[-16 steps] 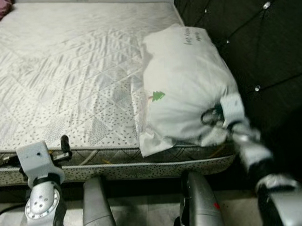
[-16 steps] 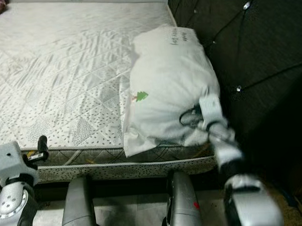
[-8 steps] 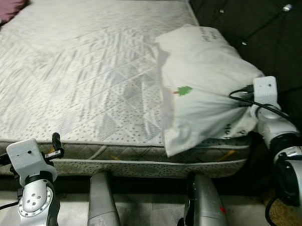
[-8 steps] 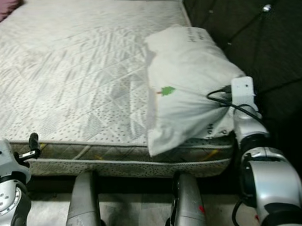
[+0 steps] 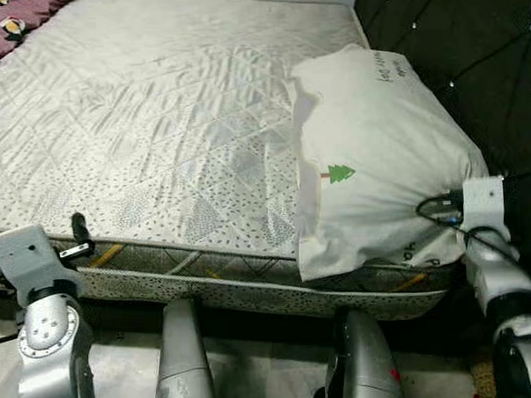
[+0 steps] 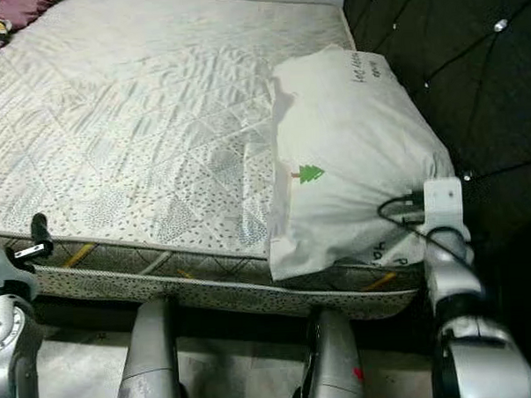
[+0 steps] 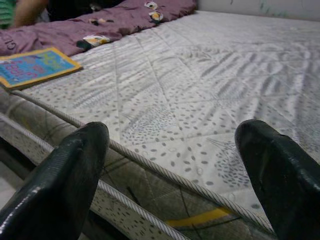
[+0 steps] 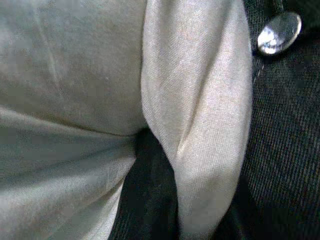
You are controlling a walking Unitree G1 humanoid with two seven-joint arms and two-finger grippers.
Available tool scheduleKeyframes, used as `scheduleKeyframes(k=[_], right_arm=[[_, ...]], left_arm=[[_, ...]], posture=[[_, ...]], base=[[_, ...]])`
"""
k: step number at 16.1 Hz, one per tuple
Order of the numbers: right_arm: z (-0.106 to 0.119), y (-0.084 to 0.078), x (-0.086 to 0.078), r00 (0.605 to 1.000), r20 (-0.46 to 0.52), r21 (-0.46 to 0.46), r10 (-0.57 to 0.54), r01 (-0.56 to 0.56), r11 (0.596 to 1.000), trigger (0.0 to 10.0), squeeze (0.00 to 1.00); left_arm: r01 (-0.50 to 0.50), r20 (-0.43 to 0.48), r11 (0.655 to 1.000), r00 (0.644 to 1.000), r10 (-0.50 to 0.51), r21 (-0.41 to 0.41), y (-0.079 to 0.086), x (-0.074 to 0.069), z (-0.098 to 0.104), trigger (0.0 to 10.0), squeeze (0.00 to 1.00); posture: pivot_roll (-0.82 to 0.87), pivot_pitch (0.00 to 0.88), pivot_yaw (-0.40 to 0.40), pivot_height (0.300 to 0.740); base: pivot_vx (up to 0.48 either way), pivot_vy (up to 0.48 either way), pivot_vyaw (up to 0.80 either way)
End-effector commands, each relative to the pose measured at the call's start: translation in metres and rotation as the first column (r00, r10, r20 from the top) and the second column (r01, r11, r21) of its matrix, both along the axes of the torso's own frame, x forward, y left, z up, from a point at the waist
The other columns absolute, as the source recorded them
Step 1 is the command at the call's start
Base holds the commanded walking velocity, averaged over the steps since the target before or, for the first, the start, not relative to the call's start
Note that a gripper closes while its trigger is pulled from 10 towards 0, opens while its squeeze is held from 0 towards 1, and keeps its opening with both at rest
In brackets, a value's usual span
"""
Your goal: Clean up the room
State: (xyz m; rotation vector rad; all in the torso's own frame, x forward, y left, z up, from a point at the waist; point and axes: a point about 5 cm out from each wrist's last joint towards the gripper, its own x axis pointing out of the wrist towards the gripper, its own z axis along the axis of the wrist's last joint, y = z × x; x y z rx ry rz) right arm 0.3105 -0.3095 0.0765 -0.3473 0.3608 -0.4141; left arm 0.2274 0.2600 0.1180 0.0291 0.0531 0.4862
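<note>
A white pillow with a small green tree print lies on the right side of the bare quilted mattress, against the dark headboard. Its near corner hangs over the mattress edge. My right gripper is at that near right corner, shut on bunched pillow fabric; the cloth puckers toward the wrist. My left gripper is open and empty, held just off the mattress's near edge, with both black fingers spread wide.
A dark tufted headboard rises on the right. A purple blanket and a blue book lie on the far left of the bed, with a person's arm behind them. My legs stand on the floor below the bed.
The camera has swung, so the bed and pillow sit further right in the picture. My right gripper stays on the pillow's near corner. The left arm now shows higher and further left.
</note>
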Motion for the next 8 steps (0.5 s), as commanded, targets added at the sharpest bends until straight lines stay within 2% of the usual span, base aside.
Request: scheduleKeyframes(k=[1,4,6,7,8], right_arm=[[-0.003,-0.014,-0.011,0.996,-0.002,-0.030,-0.084,0.084,0.996,0.0,0.00],[0.014,-0.008,-0.005,0.997,0.079,-0.100,-0.018,0.026,0.995,0.0,0.00],[0.016,0.000,0.000,0.997,0.081,-0.090,0.016,-0.008,0.996,0.0,0.00],[0.012,0.009,0.007,0.998,0.046,-0.064,0.043,-0.040,0.997,2.3,0.00],[0.010,0.019,0.014,0.997,0.040,-0.030,0.067,-0.066,0.997,10.0,0.05]], left_arm=[[-0.002,0.004,1.000,1.000,0.002,-0.003,0.001,0.002,0.000,10.0,0.00],[0.001,0.007,1.000,1.000,-0.001,-0.001,-0.001,0.000,0.000,10.0,0.00],[-0.016,-0.008,1.000,1.000,0.016,-0.015,-0.001,-0.004,-0.005,10.0,0.00],[-0.020,-0.015,1.000,1.000,0.020,-0.016,0.000,-0.006,-0.007,10.0,0.00],[-0.023,-0.020,1.000,1.000,0.022,-0.014,0.001,-0.007,-0.008,10.0,0.00]], posture=[[0.06,0.000,-0.057,0.516],[0.06,0.000,-0.078,0.516],[0.06,0.000,-0.087,0.516],[0.06,0.000,-0.089,0.516],[0.08,0.000,-0.087,0.516]], base=[[0.000,0.000,0.00],[0.000,0.000,0.00],[0.000,0.000,0.00],[0.000,0.000,0.00],[0.000,0.000,0.00]])
